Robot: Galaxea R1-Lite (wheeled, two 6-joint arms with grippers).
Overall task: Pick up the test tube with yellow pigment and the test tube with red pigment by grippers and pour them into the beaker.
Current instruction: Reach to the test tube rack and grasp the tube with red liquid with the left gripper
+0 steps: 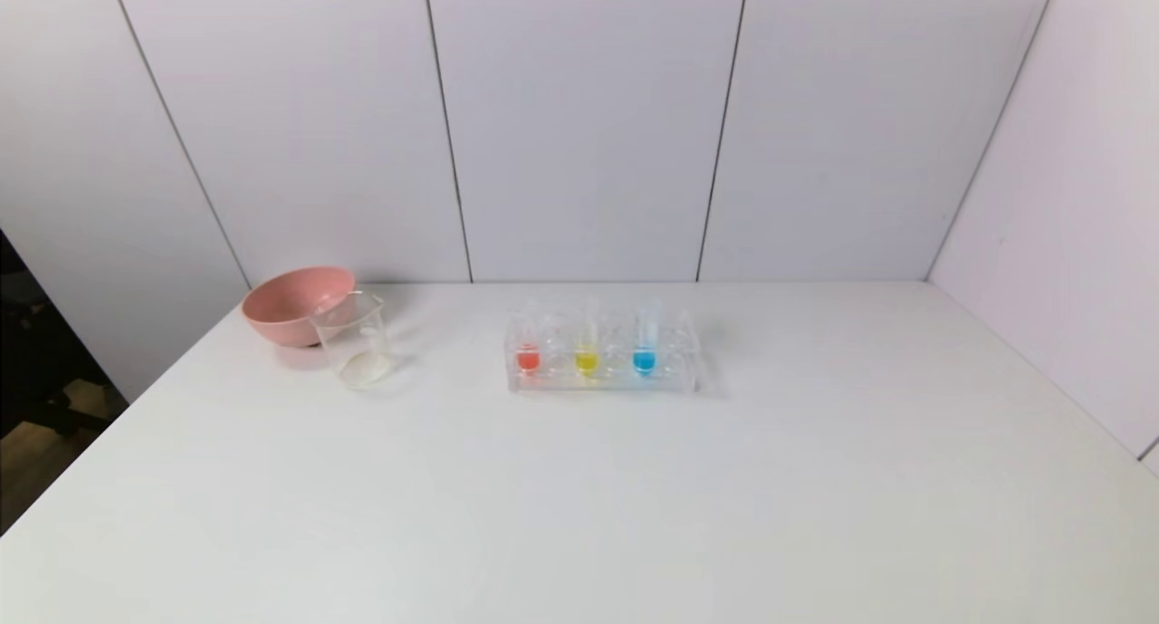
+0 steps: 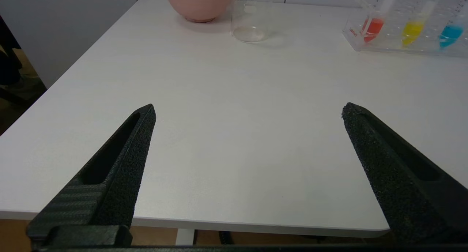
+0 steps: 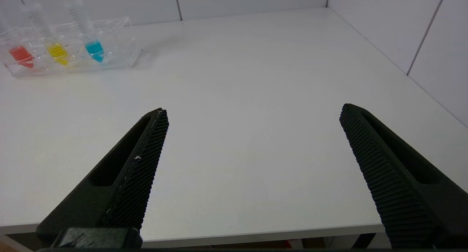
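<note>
The test tube with red pigment (image 1: pixel 528 354) and the test tube with yellow pigment (image 1: pixel 587 357) stand upright in a clear rack (image 1: pixel 602 381) at the table's middle back. They also show in the left wrist view (image 2: pixel 373 24) (image 2: pixel 413 27) and the right wrist view (image 3: pixel 22 56) (image 3: pixel 57 51). The empty beaker (image 1: pixel 356 341) stands left of the rack, also in the left wrist view (image 2: pixel 249 19). My left gripper (image 2: pixel 248 111) and right gripper (image 3: pixel 254 113) are open and empty, held at the table's near edge, far from the tubes. Neither shows in the head view.
A tube with blue liquid (image 1: pixel 645 354) stands at the rack's right. A pink bowl (image 1: pixel 297 303) sits just behind and left of the beaker. White wall panels close the back and right. The table (image 1: pixel 579 497) edge drops off at the left.
</note>
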